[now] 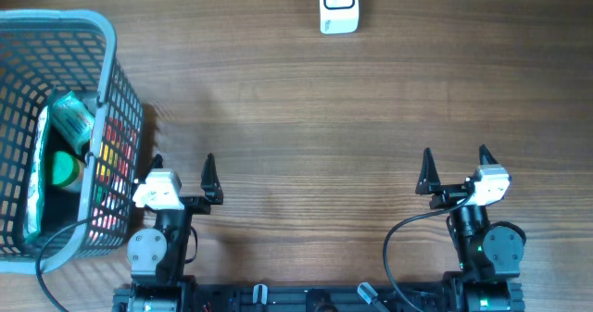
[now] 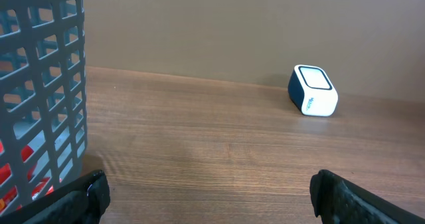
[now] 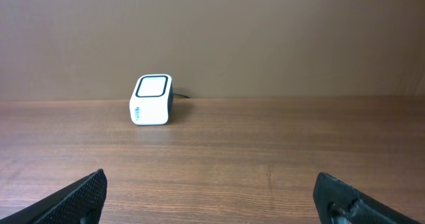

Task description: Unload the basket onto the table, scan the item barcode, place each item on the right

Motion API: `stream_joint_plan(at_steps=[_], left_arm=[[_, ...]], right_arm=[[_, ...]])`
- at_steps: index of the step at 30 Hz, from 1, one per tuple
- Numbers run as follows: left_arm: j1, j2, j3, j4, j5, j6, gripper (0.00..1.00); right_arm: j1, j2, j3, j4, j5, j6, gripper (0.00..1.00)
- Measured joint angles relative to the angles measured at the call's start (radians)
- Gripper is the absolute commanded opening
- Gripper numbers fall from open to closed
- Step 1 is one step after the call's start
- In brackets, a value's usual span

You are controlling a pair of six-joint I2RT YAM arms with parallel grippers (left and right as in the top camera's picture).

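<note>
The left hand (image 1: 182,167) hangs empty, fingers spread wide, just beside the grey plastic lattice basket (image 1: 109,43), which holds a green foil packet (image 1: 72,116). The right hand (image 1: 455,161) is likewise spread and empty. The small white box-shaped scanner (image 1: 339,6) stands well apart, at the far edge of the brown wooden worktop (image 1: 296,108).
</note>
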State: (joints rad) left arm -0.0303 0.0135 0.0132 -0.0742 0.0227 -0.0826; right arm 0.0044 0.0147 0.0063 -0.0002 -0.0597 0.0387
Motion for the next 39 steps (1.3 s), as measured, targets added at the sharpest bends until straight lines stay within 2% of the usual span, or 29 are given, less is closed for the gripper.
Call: stream_joint_plan(at_steps=[18,24,29,32,35,39], left_arm=[[0.000,0.000,0.000,0.002,0.000,0.000,1.00],[0.000,0.000,-0.001,0.067,-0.003,0.000,1.00],[0.000,0.000,0.006,0.055,0.080,-0.001,1.00],[0.000,0.001,0.078,0.003,0.115,-0.002,1.00],[0.000,0.020,0.224,-0.046,0.153,-0.001,1.00],[0.000,0.159,0.415,-0.130,0.212,-0.002,1.00]], right_arm=[[0.000,0.000,0.000,0.000,0.000,0.000,1.00],[0.000,0.000,0.000,0.000,0.000,0.000,1.00],[0.000,0.000,0.000,0.000,0.000,0.000,1.00],[0.000,0.000,0.000,0.000,0.000,0.000,1.00],[0.000,0.000,0.000,0.000,0.000,0.000,1.00],[0.000,0.000,0.000,0.000,0.000,0.000,1.00]])
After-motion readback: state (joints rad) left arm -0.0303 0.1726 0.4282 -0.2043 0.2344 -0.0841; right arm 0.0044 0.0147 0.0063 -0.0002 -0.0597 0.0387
